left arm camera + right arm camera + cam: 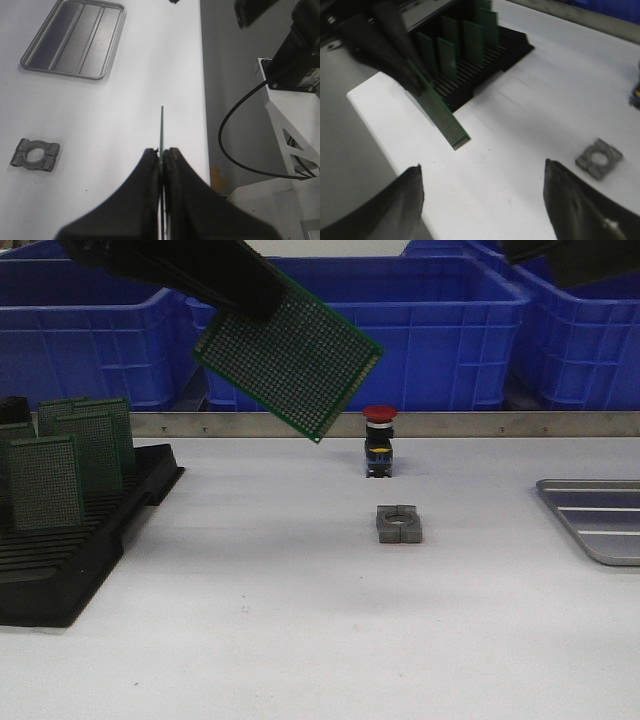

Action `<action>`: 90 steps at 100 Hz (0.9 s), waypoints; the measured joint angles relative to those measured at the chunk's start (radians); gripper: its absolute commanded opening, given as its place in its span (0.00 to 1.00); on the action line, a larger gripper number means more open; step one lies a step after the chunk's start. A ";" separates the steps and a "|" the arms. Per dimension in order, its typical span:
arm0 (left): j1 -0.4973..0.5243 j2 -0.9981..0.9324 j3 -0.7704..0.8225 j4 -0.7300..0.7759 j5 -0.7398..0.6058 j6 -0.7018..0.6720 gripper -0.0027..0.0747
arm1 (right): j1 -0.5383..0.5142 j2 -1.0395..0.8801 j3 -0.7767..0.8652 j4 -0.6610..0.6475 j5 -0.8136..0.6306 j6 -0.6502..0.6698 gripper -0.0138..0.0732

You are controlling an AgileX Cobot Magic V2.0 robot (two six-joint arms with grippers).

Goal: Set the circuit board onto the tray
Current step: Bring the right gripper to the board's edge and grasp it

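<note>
Green perforated board up in the air: the circuit board, a flat rectangle covered in a fine grid of holes, hangs tilted above the white table, one corner pinched by the left gripper. From the left wrist camera the board shows only as a thin edge, with the two dark fingers pressed flat against either face, so that grip is closed on it. The board is well apart from the tray, which sits at the table's right edge, cut off by the frame in the front view; grey metal, shallow, rounded corners, raised rim, lengthwise ridges, seen whole from the left wrist.

Right gripper now: its two dark fingers stand wide apart with nothing between them, table below. In the front view only a dark piece of that arm pokes in at the top right.

Over on the left, the black slotted rack holds upright green boards; I count about four or five, though they overlap and the right wrist view is blurred, so I can't be sure. Mid-table lies one small grey metal clamp block with a round hole through it. Behind it stands one button switch, red cap on a black body. Blue plastic bins line the back, three showing, the outer two cut off.
</note>
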 measured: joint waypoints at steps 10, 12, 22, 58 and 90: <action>0.000 0.000 0.000 0.000 0.000 0.000 0.01 | 0.049 0.057 0.000 0.082 0.000 -0.288 0.76; 0.000 0.000 0.000 0.000 0.000 0.000 0.01 | 0.056 0.069 0.000 0.096 0.000 -0.337 0.76; 0.000 0.000 0.000 0.000 0.000 0.000 0.01 | 0.076 0.123 -0.001 0.175 0.000 -0.504 0.76; 0.000 0.000 0.000 0.000 0.000 0.000 0.01 | 0.079 0.329 -0.091 0.283 0.092 -0.601 0.76; 0.000 0.000 0.000 0.000 0.000 0.000 0.01 | 0.107 0.452 -0.108 0.285 0.178 -0.605 0.66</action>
